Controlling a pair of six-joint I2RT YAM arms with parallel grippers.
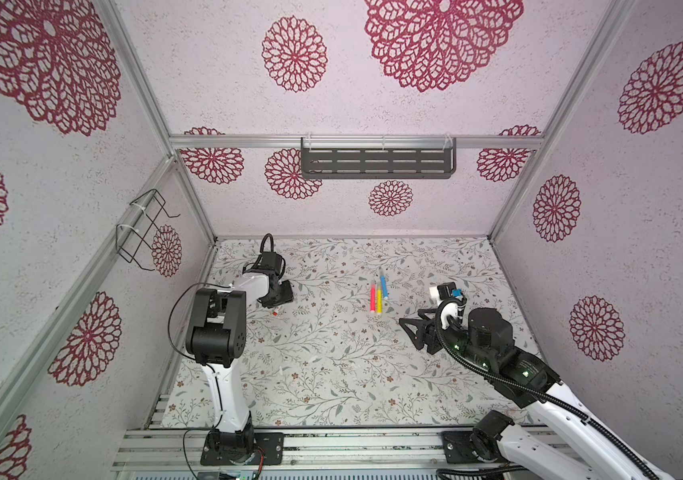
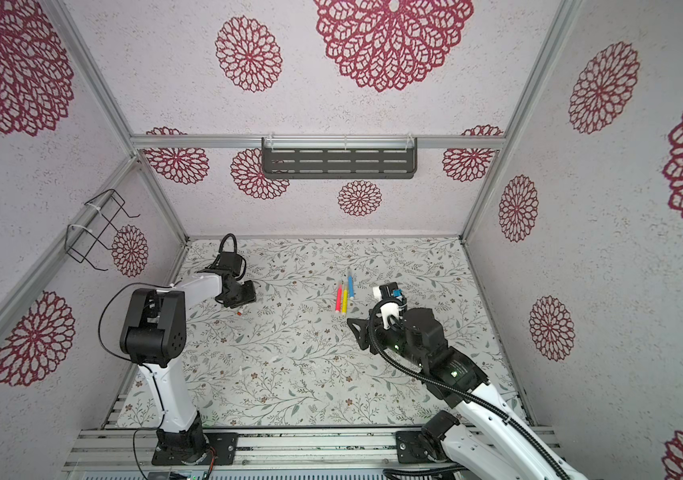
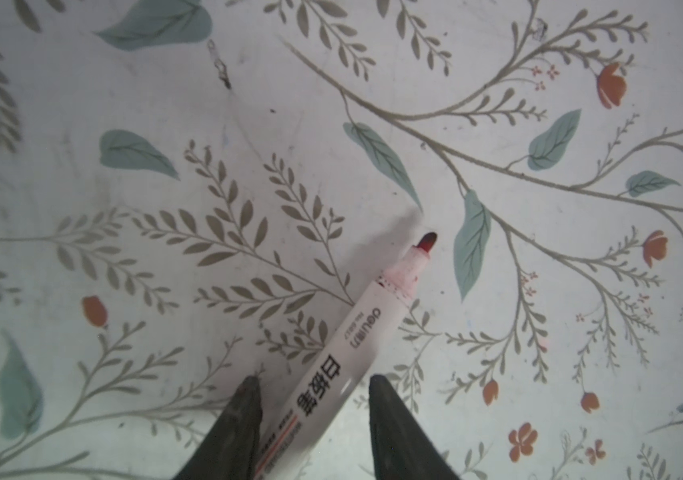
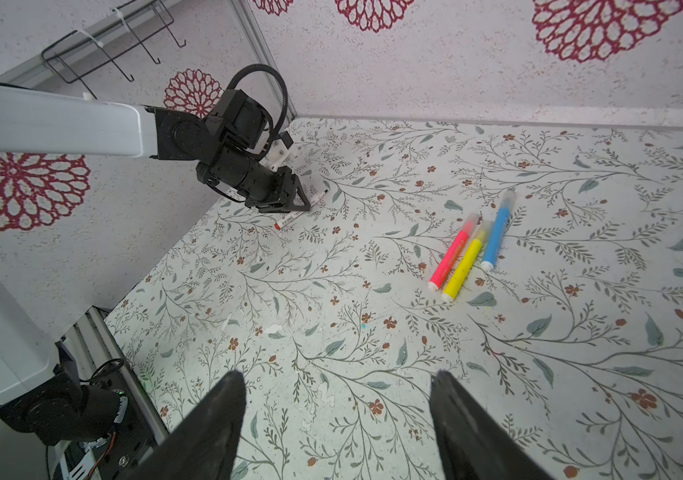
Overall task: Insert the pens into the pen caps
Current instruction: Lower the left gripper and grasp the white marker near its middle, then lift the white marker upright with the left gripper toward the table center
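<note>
Lab test cell: alu-frame booth (image 1: 356,142) w/ papered walls (image 1: 248,104), 2 robot arms (image 1: 227,399) (image 1: 531,446) bolted to base rail (image 1: 373,446).

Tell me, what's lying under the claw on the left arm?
A white pen lies on the floral table between the left claw's open fingers, its dark red tip bare. In a top view the claw covers most of it; only a red end shows.

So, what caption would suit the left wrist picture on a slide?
White marker, red tip uncapped, framed by the left pincer against the flowered table.
</note>
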